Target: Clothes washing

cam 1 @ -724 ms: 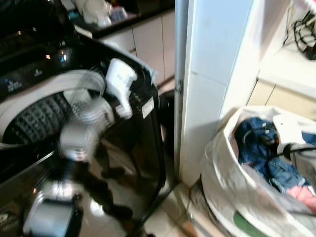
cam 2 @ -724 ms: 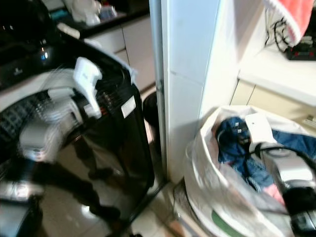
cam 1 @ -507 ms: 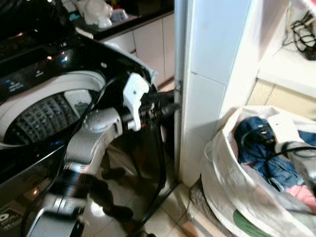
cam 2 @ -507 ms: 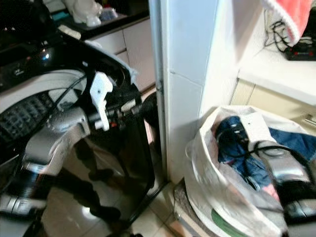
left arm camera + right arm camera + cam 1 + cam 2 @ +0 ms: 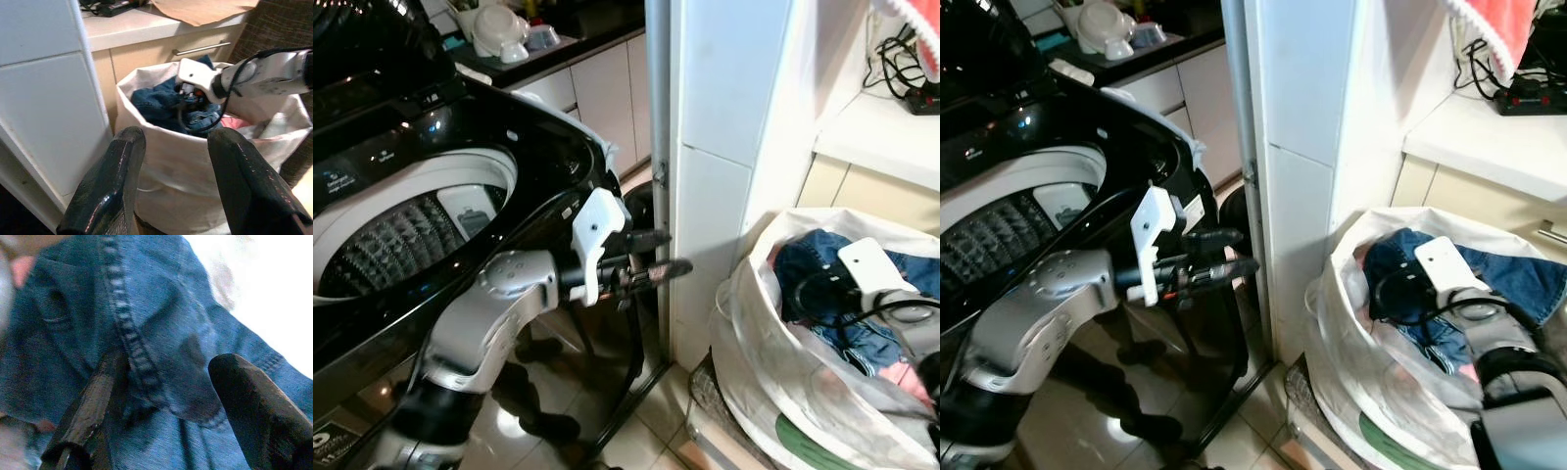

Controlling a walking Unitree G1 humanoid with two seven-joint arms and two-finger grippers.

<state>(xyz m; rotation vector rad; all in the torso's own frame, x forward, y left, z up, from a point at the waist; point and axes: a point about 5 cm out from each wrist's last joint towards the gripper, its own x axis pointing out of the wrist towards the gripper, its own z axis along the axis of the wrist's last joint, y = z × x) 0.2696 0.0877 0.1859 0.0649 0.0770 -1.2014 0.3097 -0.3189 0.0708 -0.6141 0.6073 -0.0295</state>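
1. At the left of the frame you have the washing machine (image 5: 411, 211), lid up, its drum open and dark inside; that is where the clothes must end up, well apart from the bag across the white pillar (image 5: 724, 147)
2. Your left hand (image 5: 661, 266) hangs in mid-frame between the machine's front corner and the pillar, fingers spread and holding nothing. It points toward the right of the frame, and its wrist view looks straight across at the white laundry bag (image 5: 166, 161)
3. At the lower right sits that bag, open-topped on the floor below the beige table (image 5: 881, 132), with the blue jeans (image 5: 1518, 279) heaped on top and something pink beneath them
4. Your right hand (image 5: 161, 396) is already down inside the bag. In the wrist view its two fingers stand apart, one on either side of a stitched seam of the jeans, the denim lying right between them and close in; not yet pinched, as far as I can judge
5. So the right hand is by far the nearer. The seam runs roughly along the fingers' line, so closing here should gather a fold; the drum then lies away toward the left of the frame
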